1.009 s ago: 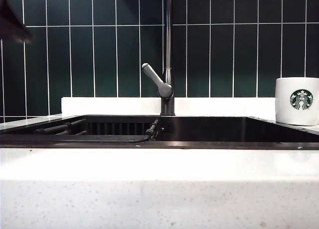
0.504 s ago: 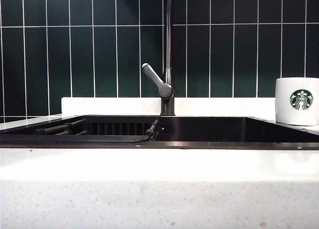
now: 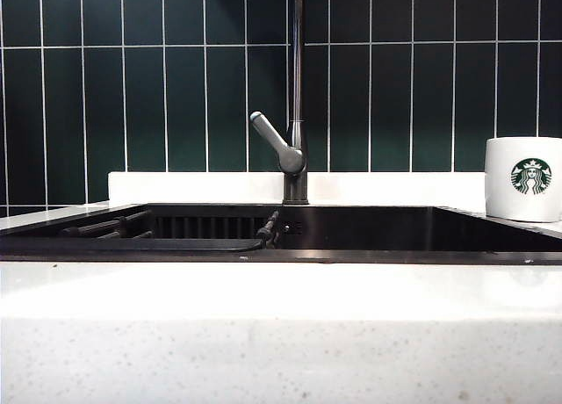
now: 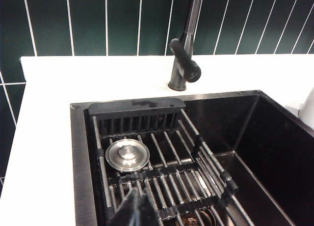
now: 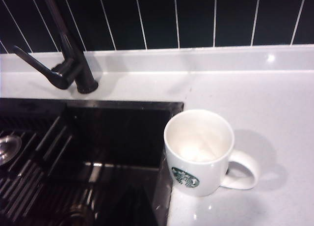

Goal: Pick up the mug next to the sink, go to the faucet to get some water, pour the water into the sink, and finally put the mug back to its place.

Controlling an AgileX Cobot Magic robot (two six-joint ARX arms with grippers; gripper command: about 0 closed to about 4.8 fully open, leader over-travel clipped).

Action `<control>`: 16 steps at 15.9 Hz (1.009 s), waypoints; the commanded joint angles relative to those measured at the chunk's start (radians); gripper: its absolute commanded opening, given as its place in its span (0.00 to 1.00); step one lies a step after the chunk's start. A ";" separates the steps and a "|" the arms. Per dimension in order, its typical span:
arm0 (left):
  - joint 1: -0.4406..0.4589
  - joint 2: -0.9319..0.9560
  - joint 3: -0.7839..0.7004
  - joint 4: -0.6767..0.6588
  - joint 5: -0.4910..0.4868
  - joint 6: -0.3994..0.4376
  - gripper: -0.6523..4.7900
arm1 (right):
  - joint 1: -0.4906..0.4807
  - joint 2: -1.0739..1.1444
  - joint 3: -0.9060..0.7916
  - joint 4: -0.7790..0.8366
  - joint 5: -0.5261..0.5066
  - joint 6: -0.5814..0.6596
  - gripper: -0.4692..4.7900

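Observation:
The white mug (image 3: pixel 523 178) with its green logo stands upright on the white countertop, just right of the sink (image 3: pixel 369 256). The mug (image 5: pixel 201 152) looks empty, and its handle points away from the basin. The slim dark faucet (image 3: pixel 297 114) rises behind the sink, its lever angled left. Neither gripper shows in the exterior view. My left gripper (image 4: pixel 139 206) is shut and empty above the rack in the sink (image 4: pixel 78 162), with the faucet (image 4: pixel 184 64) beyond. My right gripper (image 5: pixel 130 206), a dark blurred tip, is shut over the sink (image 5: pixel 122 104), apart from the mug.
A dark roll-up rack (image 4: pixel 162 172) lies across the basin with a round metal stopper (image 4: pixel 127 155) on it. A dark green tiled wall (image 3: pixel 158 79) backs the white counter (image 3: pixel 281 334). A sliver of the mug (image 4: pixel 309 108) shows at the sink's far side.
A dark arm part that showed at the exterior view's top left corner has left the picture. The mug and faucet have not moved.

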 commanded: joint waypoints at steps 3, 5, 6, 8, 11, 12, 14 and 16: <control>-0.001 -0.056 -0.005 0.008 0.023 0.053 0.11 | 0.046 -0.116 0.000 0.012 0.026 -0.062 0.09; -0.001 -0.129 -0.030 -0.010 -0.012 0.070 0.11 | 0.046 -0.171 -0.018 0.003 0.026 -0.082 0.09; -0.001 -0.164 -0.047 -0.012 -0.042 0.070 0.11 | 0.046 -0.202 -0.040 0.005 0.026 -0.082 0.09; -0.001 -0.221 -0.072 -0.035 -0.072 0.070 0.11 | 0.046 -0.270 -0.103 0.018 0.022 -0.075 0.09; -0.001 -0.265 -0.132 -0.044 -0.134 0.069 0.11 | 0.046 -0.404 -0.225 0.049 0.033 -0.075 0.09; -0.001 -0.265 -0.173 -0.035 -0.154 0.067 0.11 | 0.046 -0.444 -0.290 0.051 0.044 -0.066 0.09; -0.001 -0.265 -0.198 -0.048 -0.222 0.066 0.11 | 0.046 -0.460 -0.348 0.018 0.045 0.035 0.09; -0.001 -0.265 -0.198 -0.037 -0.295 0.051 0.11 | 0.046 -0.459 -0.375 0.003 0.045 0.087 0.09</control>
